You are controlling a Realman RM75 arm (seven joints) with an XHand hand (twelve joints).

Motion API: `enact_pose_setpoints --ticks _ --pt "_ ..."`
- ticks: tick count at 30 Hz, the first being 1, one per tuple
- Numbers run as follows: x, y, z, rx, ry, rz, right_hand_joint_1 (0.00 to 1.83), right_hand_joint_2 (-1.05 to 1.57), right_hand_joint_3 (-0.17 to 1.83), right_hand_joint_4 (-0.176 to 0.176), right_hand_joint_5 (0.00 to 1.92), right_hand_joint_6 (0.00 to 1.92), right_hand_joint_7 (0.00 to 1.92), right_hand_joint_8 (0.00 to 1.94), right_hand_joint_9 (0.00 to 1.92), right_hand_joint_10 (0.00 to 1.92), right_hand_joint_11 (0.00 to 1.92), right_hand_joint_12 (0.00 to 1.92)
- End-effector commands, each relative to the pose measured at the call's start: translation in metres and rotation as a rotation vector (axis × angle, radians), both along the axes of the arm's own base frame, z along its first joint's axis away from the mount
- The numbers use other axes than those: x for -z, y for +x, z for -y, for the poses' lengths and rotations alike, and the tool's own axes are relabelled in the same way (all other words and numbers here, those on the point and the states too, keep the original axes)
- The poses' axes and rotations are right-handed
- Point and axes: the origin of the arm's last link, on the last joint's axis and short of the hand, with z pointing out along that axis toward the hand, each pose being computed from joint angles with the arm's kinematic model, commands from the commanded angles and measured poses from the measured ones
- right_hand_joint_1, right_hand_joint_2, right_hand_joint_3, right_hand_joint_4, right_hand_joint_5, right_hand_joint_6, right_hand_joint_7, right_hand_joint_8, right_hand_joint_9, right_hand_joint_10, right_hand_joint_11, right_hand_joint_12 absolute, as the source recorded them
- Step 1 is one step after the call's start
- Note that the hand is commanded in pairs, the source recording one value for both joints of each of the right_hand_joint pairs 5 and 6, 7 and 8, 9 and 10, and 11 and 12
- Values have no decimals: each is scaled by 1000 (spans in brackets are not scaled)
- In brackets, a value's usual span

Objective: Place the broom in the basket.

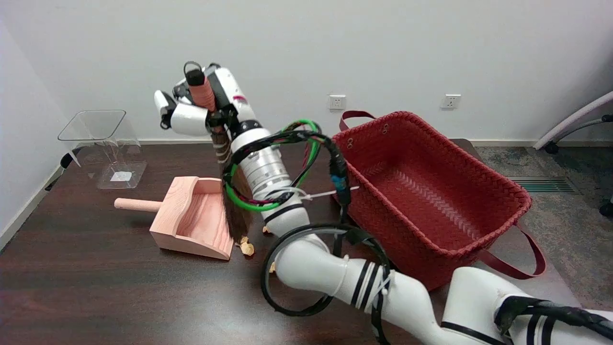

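Pale wooden dustpan (191, 218) sits left of centre on the dark table (96, 287). Above it, right hand (201, 108) grips the small dark-bristled broom (225, 167) upright. I'd carry it right, clearing the red woven basket (479, 225) rim first.

Counter (96, 287): dark wood-grain surface, smooth, semi-gloss. Dustpan (191, 220): pale unfinished-looking wood, matt, visible grain. Broom (225, 158): dark fibrous bristles, handle wrapped in reddish cord, black cap. Basket (431, 191) at 3 o'clock of the dustpan: red woven plastic-like strips, textured, slight sheen. Container (103, 143) at 10 o'clock: clear, glossy plastic. Right hand (201, 108): glossy white and black shells.
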Motion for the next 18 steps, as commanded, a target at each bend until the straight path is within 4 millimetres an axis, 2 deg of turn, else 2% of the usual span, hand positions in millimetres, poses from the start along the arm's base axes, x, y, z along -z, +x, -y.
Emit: enact_pose_setpoints --ticks 1,5,9,13,18 --pt "-38 72 -13 -226 -19 -84 1302 881 982 0 1920 1920 1920 1920 1920 1920 1920 1920" --pt "-58 98 -10 -282 -39 -78 1303 878 987 0 1920 1920 1920 1920 1920 1920 1920 1920" --pt "-81 129 4 -296 -53 -66 1302 874 1003 0 1920 1920 1920 1920 1920 1920 1920 1920" --pt "-110 153 13 -323 -107 -146 1310 852 1018 0 1920 1920 1920 1920 1920 1920 1920 1920" --pt "-148 165 21 -320 -170 -232 1316 834 1017 0 1920 1920 1920 1920 1920 1920 1920 1920"
